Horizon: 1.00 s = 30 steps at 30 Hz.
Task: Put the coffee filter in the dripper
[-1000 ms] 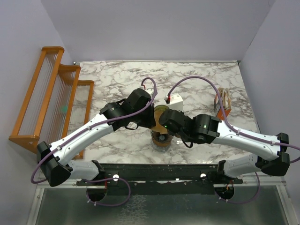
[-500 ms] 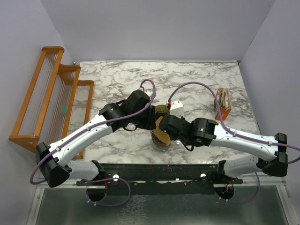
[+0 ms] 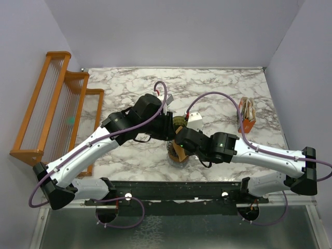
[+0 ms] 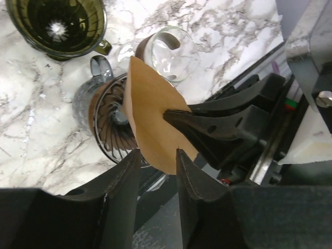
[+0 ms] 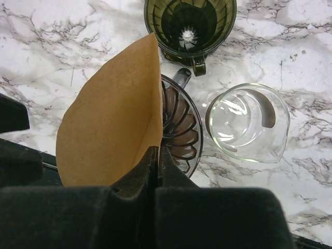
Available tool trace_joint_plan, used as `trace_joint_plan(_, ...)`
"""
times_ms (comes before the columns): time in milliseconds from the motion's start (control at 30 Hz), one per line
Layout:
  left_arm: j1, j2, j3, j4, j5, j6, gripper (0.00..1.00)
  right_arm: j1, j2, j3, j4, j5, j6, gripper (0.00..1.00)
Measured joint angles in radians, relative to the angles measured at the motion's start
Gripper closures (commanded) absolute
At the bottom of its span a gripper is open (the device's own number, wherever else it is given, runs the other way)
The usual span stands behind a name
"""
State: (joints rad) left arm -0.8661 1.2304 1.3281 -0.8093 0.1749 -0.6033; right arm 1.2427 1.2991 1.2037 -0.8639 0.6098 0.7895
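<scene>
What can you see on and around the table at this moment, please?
green cup: one, dark olive-green, on the table, empty
glass cup: one, clear, beside the dripper
dripper: one, brown on a grey stand, between green cup and arms
tan paper: one, tan, held above the dripper
wooden rack: one, orange, left of the table
small holder: one, orange, table's right edge, contents too small to tell
table: one, white marble
left gripper: one, black, open at the paper's lower edge
right gripper: one, black, shut on the tan paper
</scene>
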Motion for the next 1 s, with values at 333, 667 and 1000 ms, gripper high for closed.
trace_joint_plan(333,0.000,-0.003,-0.014,0.057,0.070,-0.040,0.75,0.000,0.000,0.000,0.015,-0.003,0.011,0.99)
trace_joint_plan(667,-0.011,0.042,-0.045,0.109,0.085,-0.059,0.85,0.000,0.000,0.000,0.034,-0.005,0.024,0.99)
trace_joint_plan(1000,-0.013,0.067,-0.108,0.117,0.062,-0.059,0.97,0.000,-0.003,-0.019,0.036,-0.005,0.039,0.97)
